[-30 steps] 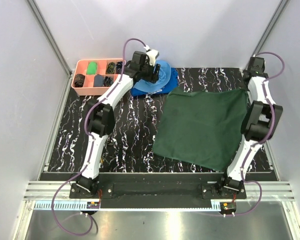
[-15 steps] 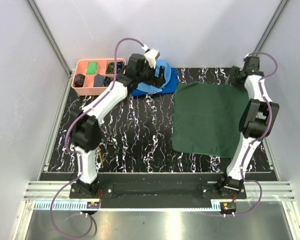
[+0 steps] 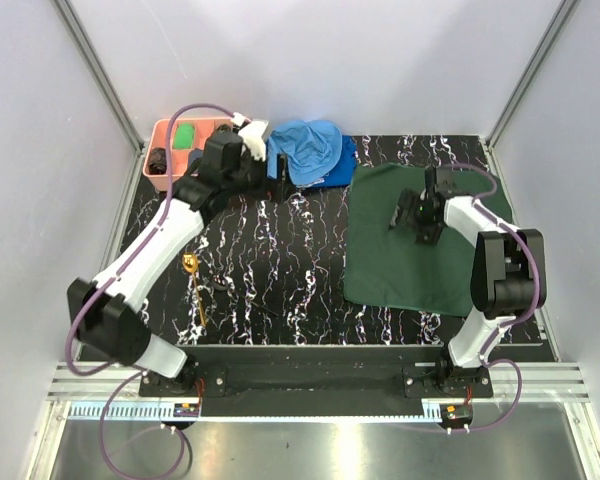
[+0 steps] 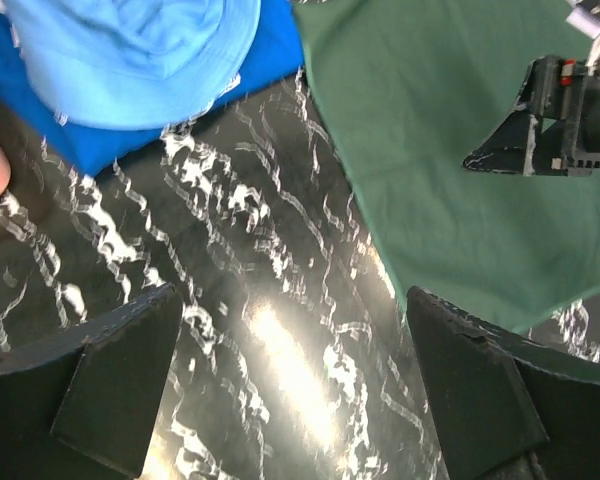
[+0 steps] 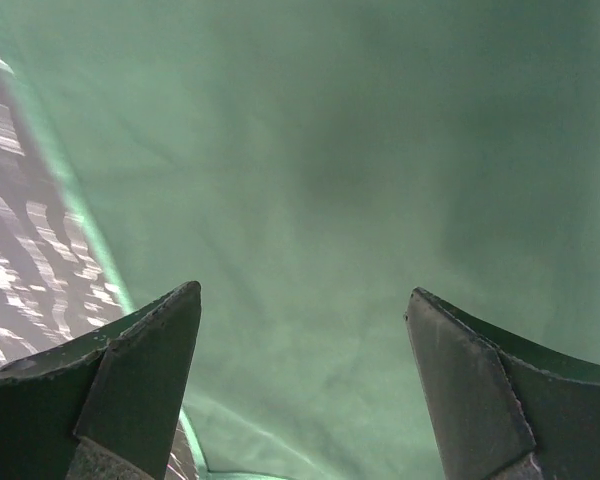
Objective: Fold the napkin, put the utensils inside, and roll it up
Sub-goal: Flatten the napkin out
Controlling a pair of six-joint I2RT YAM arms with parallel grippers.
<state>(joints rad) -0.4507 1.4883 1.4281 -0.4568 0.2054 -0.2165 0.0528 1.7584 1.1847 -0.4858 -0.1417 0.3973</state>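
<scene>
The dark green napkin lies flat and spread out on the right half of the table. My right gripper hovers over its upper middle, jaws open and empty; the right wrist view shows the napkin filling the space under the open gripper. The gold utensils lie on the bare table at the left, a spoon bowl uppermost. My left gripper is open and empty beside the blue cloths. In the left wrist view the gripper hangs above black marbled table, with the napkin at the right.
A light blue cloth lies on a royal-blue cloth at the table's back, just left of the napkin. A pink tray with several small items stands at the back left corner. White walls enclose the table.
The napkin shifted to the right and was straightened, still spread out. My right gripper opened, let it go and moved over its middle. My left arm swung left, uncovering the utensils.
</scene>
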